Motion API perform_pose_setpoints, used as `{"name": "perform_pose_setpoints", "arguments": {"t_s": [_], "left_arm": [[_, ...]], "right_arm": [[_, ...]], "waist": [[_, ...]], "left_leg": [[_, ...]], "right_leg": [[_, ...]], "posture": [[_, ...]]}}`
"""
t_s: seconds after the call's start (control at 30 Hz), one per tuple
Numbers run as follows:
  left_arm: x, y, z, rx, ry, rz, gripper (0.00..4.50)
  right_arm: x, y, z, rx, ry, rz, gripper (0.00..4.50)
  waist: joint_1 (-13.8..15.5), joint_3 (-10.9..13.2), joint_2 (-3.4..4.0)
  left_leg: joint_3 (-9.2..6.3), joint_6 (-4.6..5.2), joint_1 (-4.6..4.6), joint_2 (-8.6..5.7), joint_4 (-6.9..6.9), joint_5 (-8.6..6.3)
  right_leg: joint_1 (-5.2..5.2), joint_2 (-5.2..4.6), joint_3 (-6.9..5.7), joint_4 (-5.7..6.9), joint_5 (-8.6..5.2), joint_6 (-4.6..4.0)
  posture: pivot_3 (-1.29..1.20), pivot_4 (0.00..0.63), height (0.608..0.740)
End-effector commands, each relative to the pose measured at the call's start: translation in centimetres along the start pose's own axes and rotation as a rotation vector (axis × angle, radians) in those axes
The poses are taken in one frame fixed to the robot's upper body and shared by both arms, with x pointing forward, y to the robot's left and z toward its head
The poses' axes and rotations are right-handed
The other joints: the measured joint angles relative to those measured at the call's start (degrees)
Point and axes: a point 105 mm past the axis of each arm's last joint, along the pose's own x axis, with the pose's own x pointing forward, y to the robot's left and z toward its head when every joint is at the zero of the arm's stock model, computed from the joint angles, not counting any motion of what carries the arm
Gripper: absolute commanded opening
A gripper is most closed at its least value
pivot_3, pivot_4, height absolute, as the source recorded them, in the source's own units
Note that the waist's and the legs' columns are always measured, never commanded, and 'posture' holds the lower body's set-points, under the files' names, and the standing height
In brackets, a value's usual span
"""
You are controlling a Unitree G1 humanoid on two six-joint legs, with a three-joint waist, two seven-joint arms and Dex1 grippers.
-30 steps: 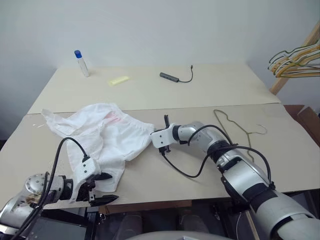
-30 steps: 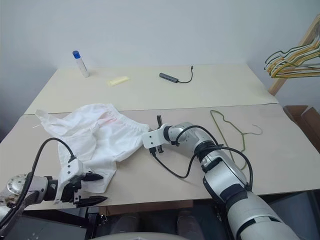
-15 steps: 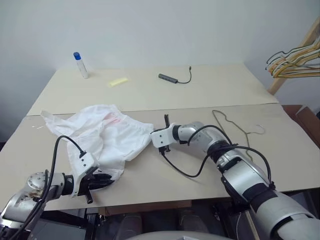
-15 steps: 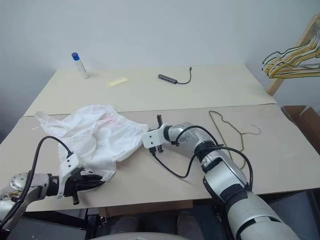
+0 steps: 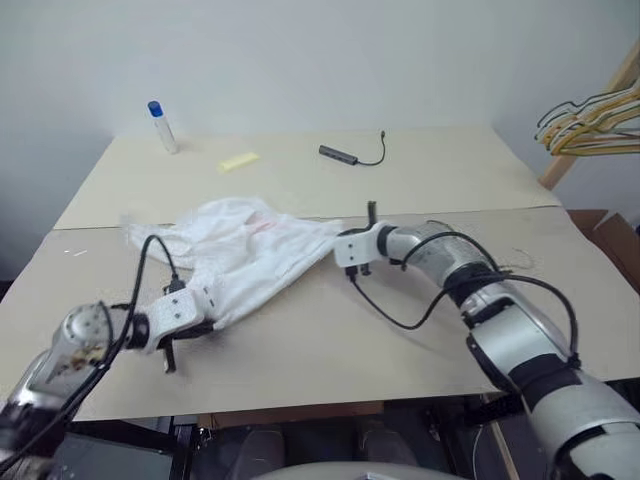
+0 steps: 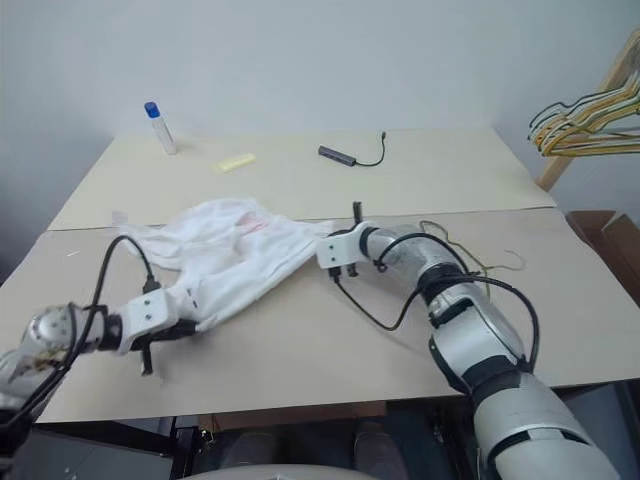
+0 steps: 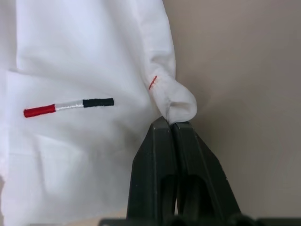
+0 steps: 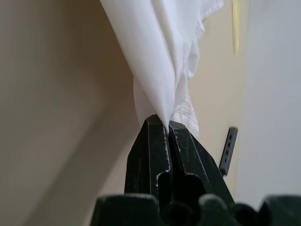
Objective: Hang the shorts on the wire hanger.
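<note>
On the beige desk (image 5: 300,350), the white shorts (image 5: 255,255) are stretched out between the two hands. At the near corner, the left hand (image 7: 170,123) has its black fingers pressed together on a fold of the hem, close to a small red, white and black stitched bar (image 7: 68,106). At the opposite corner, the right hand (image 8: 166,126) pinches a bunched edge of the cloth, which spreads away from its fingertips. Just behind the right arm lies the thin wire hanger (image 6: 470,262), partly hidden by it. Farther back on the desk are a blue-capped bottle (image 5: 161,126), a yellow strip (image 5: 238,160) and a grey adapter with a cable (image 5: 345,154). A cluster of hangers (image 5: 590,120) hangs at the right edge.
</note>
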Motion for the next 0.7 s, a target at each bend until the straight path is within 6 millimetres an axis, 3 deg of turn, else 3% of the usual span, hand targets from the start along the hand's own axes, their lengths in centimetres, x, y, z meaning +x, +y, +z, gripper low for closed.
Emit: {"name": "perform_pose_setpoints", "arguments": {"t_s": [0.03,0.13,0.23,0.43,0.6,0.7], "left_arm": [[0.5,1.3,1.3,0.091,-0.019,-0.001,0.02],[0.2,1.7,2.1,0.129,-0.041,-0.025,0.02],[-1.6,1.1,1.7,0.175,-0.018,-0.118,0.02],[-6.5,0.0,0.4,0.179,0.085,-0.268,0.02],[-9.9,-3.1,2.0,0.143,0.077,-0.438,0.02],[-10.4,-5.7,3.0,0.128,0.053,-0.513,0.02]], "right_arm": [[-2.9,-1.6,-2.5,0.026,0.051,-0.053,0.0],[-5.0,-0.3,-2.9,0.043,0.05,-0.011,0.0],[-7.6,1.6,-1.9,0.085,0.043,0.052,0.0],[-11.5,3.7,3.0,0.181,-0.073,0.192,0.0],[-14.3,5.1,4.9,0.135,-0.118,0.358,0.0],[-15.6,5.6,5.6,0.154,-0.158,0.454,0.0]], "waist": [[-0.1,0.0,-0.04],[-0.7,0.0,-0.06],[-1.2,0.0,-0.05],[-2.2,0.1,-0.09],[-1.6,0.1,-0.21],[-1.4,0.1,-0.22]], "left_leg": [[0.0,0.0,-0.28,-0.01,0.05,0.0],[0.05,0.04,-0.45,0.01,0.06,-0.02],[0.01,0.25,-0.5,0.04,0.05,-0.14],[0.13,0.55,-0.42,0.11,0.05,-0.32],[0.25,0.55,-0.41,0.24,0.07,-0.32],[0.36,0.55,-0.38,0.31,0.07,-0.32]], "right_leg": [[-0.25,-0.01,0.02,0.0,0.05,0.02],[-0.41,0.01,0.13,0.0,0.06,0.04],[-0.43,0.04,0.14,-0.05,-0.01,0.08],[-0.43,0.13,0.29,-0.06,-0.08,0.11],[-0.37,0.12,0.15,-0.12,-0.32,0.5],[-0.31,0.12,0.16,-0.25,-0.33,0.51]], "posture": [[0.13,0.0,0.74],[0.11,0.0,0.74],[0.09,0.0,0.74],[0.08,0.0,0.74],[0.09,0.0,0.74],[0.09,0.0,0.74]]}}
